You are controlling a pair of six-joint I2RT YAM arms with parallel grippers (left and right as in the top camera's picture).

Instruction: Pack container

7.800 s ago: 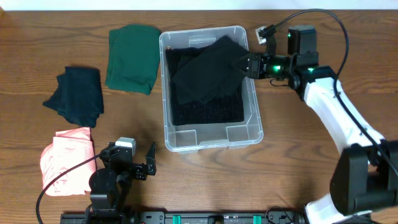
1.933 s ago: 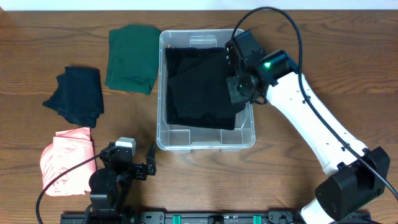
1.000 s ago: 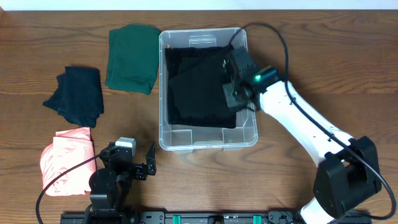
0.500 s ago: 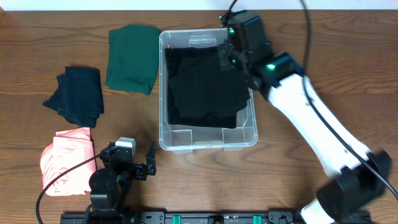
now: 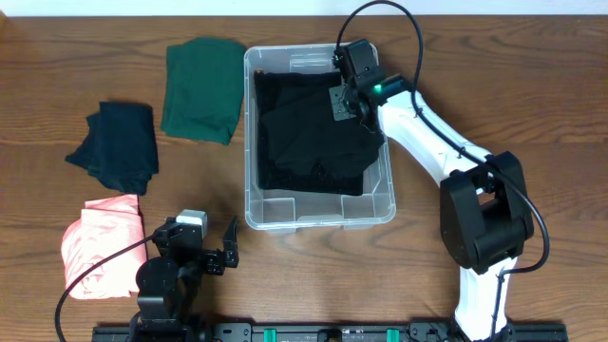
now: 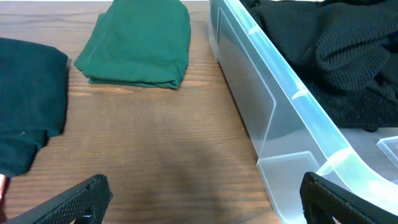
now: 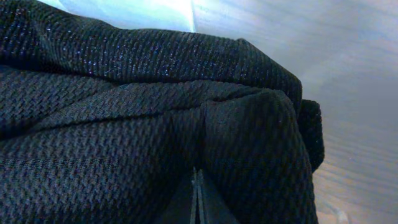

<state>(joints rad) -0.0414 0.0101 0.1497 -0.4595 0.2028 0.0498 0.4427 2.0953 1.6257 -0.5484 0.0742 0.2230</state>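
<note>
At the bottom left of the overhead view the left gripper (image 6: 205, 200) sits low over the wooden table (image 5: 494, 76). Its two dark fingers (image 6: 74, 198) are spread wide at the lower corners of the left wrist view, with nothing between them but bare wood and the container's near corner. Just left of it, in the lower left corner of the overhead view, lies a folded pink garment (image 5: 100, 242). Above that, at mid-left, is a crumpled dark navy garment (image 5: 119, 142). The container (image 5: 321, 218) stands in the middle of the table, its long sides running up the frame. In the left wrist view its clear wall (image 6: 273, 106) fills the right side. Inside the container a black knit garment (image 5: 309, 138) covers most of the floor, leaving only the near end bare. The right arm reaches in from the right, and the right gripper (image 5: 342, 95) is down on the black garment at the upper right of the container. The right wrist view shows only black knit fabric close up against the clear wall. That gripper is shut, but I cannot tell whether it grips the cloth. A folded green garment (image 5: 201, 87) lies at upper left, just beside the container's left wall.
</note>
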